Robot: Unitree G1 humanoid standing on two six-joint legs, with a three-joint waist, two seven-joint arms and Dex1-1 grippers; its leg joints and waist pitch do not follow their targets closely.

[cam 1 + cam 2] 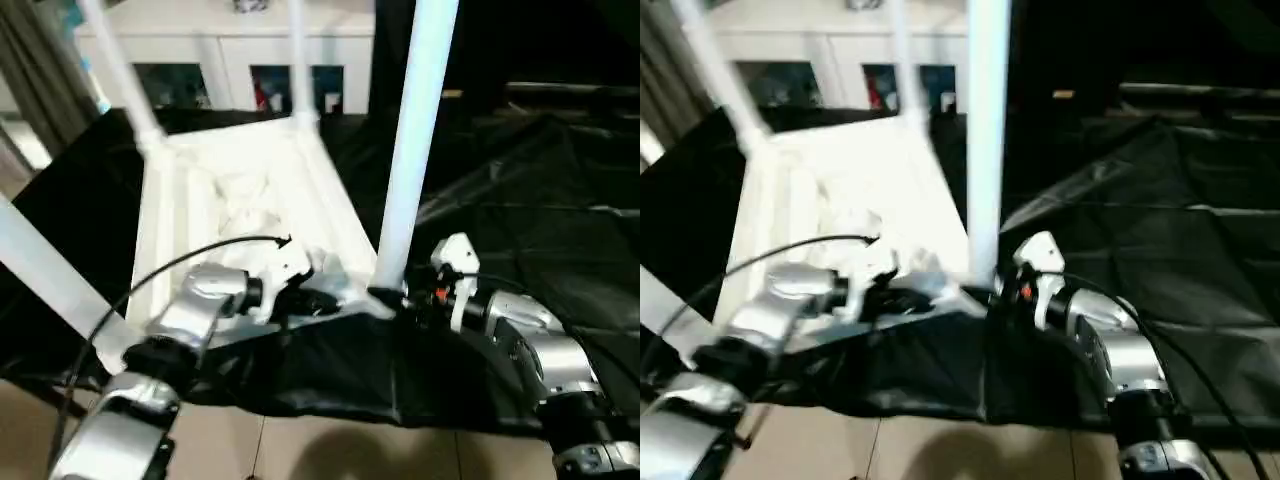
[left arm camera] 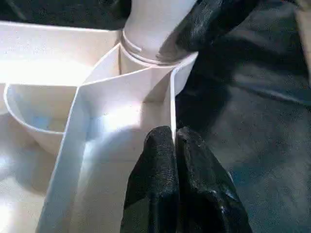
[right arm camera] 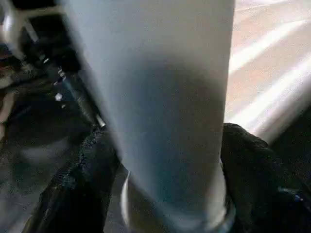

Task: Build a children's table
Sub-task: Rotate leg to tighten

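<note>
The children's table lies upside down on a black cloth, its ribbed white underside (image 1: 240, 190) facing up. A long white leg (image 1: 415, 130) stands upright in the near right corner socket (image 2: 146, 53). My right gripper (image 1: 395, 300) is at the base of that leg, one black finger (image 3: 87, 179) pressed on each side of the tube. My left gripper (image 2: 175, 138) is shut on the thin outer rim beside the same corner, its fingers (image 2: 155, 165) pinched together. Three more legs (image 1: 120, 70) (image 1: 298, 60) (image 1: 50, 275) rise from the other corners.
The black cloth (image 1: 520, 200) covers the work surface and spreads in folds to the right. A white glass-door cabinet (image 1: 240, 45) stands behind the table. Beige floor tiles (image 1: 320, 450) show at the near edge. A grey curtain (image 1: 30, 70) hangs at far left.
</note>
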